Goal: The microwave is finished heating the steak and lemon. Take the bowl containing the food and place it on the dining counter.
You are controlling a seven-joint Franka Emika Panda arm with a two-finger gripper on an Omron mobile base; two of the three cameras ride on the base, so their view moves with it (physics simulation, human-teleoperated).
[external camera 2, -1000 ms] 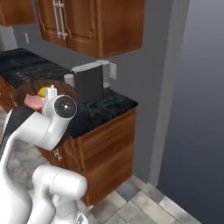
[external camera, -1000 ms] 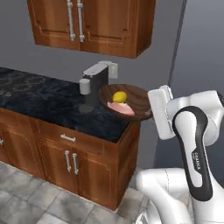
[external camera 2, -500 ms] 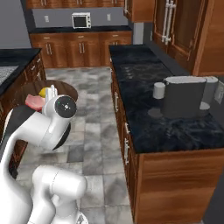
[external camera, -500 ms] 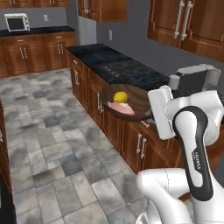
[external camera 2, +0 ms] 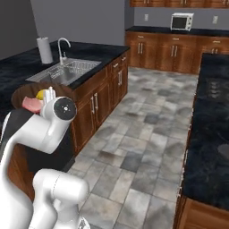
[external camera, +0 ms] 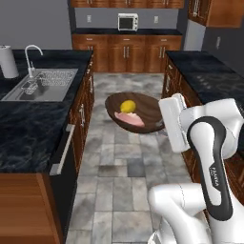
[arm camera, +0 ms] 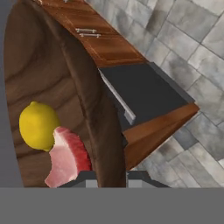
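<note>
Swung round with the base: kitchen aisle and sink now ahead.
Tool (arm camera: 106,177) clamped on bowl (external camera: 143,112) rim, lemon (external camera: 127,106) and steak (external camera: 131,118) inside, mid-frame; setting down on bench remains.

A steel sink (external camera: 40,83) with a curved tap (external camera: 32,52) sits at far left. A paper towel roll (external camera: 8,61) stands just beside it. Grey stone tiles (external camera: 126,162) cover the floor.

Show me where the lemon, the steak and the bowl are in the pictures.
lemon (external camera: 127,106), left base view: middle of the yellow fruit.
steak (arm camera: 65,159), hand view: centre of the pink slab.
bowl (external camera: 148,110), left base view: bare inner wall, right of the food.
</note>
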